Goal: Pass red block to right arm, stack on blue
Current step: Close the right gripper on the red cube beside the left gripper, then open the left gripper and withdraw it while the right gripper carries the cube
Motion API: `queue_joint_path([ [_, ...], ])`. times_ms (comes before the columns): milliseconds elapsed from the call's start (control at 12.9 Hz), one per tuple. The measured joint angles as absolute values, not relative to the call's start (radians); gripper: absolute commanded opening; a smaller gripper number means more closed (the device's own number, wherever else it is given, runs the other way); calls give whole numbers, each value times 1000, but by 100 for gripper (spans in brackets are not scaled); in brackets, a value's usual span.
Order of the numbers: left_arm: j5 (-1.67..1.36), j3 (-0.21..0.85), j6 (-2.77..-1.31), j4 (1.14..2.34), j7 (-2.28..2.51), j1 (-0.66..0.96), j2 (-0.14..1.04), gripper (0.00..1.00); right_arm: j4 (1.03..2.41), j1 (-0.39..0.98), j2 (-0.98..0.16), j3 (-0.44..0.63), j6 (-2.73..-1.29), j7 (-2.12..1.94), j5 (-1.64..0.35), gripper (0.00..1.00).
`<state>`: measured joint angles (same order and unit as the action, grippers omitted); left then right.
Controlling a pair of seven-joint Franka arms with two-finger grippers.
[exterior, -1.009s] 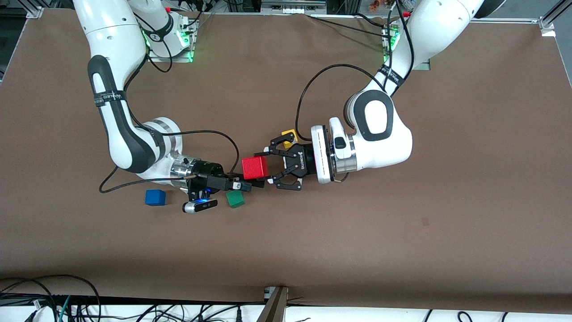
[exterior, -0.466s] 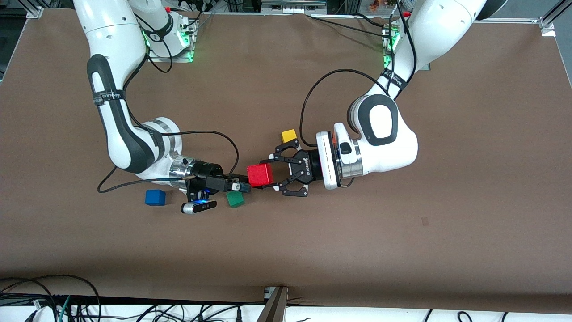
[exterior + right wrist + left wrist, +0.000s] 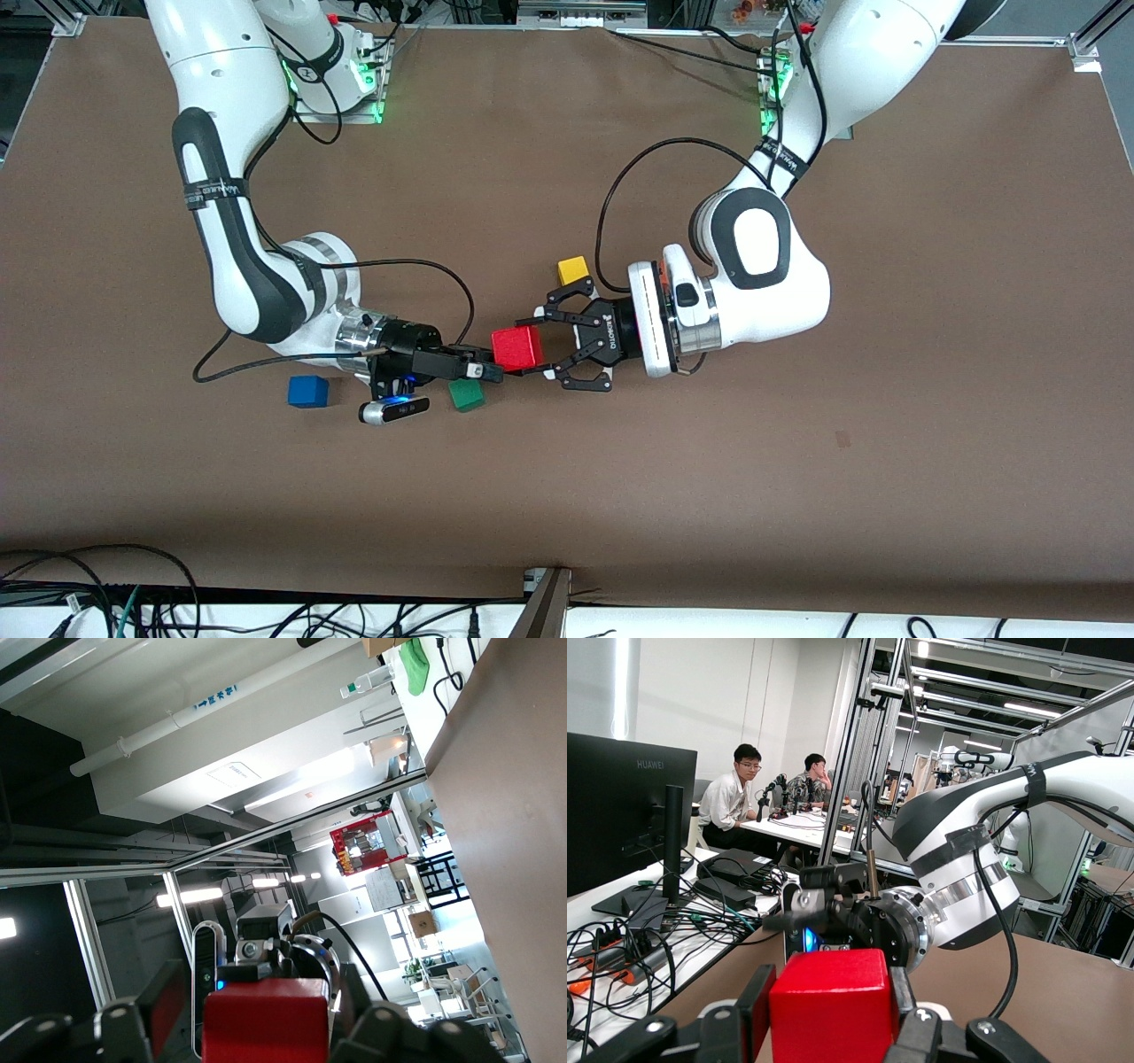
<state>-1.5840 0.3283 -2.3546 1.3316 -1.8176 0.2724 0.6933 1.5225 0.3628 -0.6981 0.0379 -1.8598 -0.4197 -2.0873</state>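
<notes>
- while the handover is under way, the blue block (image 3: 307, 391) sits on the table (image 3: 886, 487) toward the right arm's end, well apart from the red block (image 3: 517, 347).
- the right gripper (image 3: 487, 367) reaches in at the red block's side, fingers partly drawn in; whether they actually pinch it i cannot tell.
- the green block (image 3: 466, 395) lies just beneath that gripper, beside the red block and nearer the front camera.
- the red block hangs in the air, clamped firmly in the left gripper (image 3: 532, 346).
- the yellow block (image 3: 573, 269) rests farther from the camera than the red block.
- risk: if the left gripper lets go before the right has a square hold, the red block could drop or twist.
</notes>
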Motion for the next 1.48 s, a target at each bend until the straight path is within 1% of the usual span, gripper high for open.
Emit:
queue_joint_path([
  [854, -1584, 328, -2355, 1328, -1818, 273, 695, 0, 1523, 363, -693, 40, -1860, -422, -2079, 70],
  [932, -1584, 328, -2355, 1328, -1818, 273, 696, 0, 1524, 363, -693, 40, -1860, -423, -2076, 65],
  [1398, -1584, 329, -2354, 1319, -1822, 275, 700, 0, 1526, 363, -688, 47, -1859, -435, -2050, 27],
  [1475, -1584, 329, -2354, 1318, -1824, 276, 701, 4, 1526, 363, -688, 48, -1859, -437, -2050, 20],
])
